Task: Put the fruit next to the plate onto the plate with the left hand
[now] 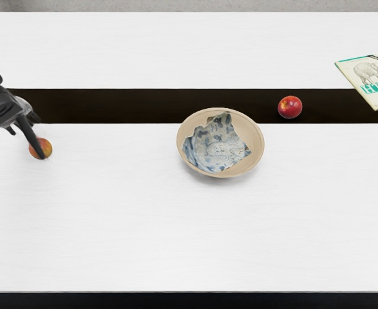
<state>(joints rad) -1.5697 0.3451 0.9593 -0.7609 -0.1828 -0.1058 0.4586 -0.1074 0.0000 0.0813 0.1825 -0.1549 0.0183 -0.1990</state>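
Peach (47, 147) — at left hand (8, 111), plate (253, 132) apart

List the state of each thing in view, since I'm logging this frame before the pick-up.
left hand: at the orange-red fruit, overlapping it; grip cannot be told.
orange-red fruit: on the table, far left of the plate.
plate: upright, no fruit on it.
red apple: on the dark strip, right of the plate, untouched.
book: closed, cover up, cut off by the right edge.
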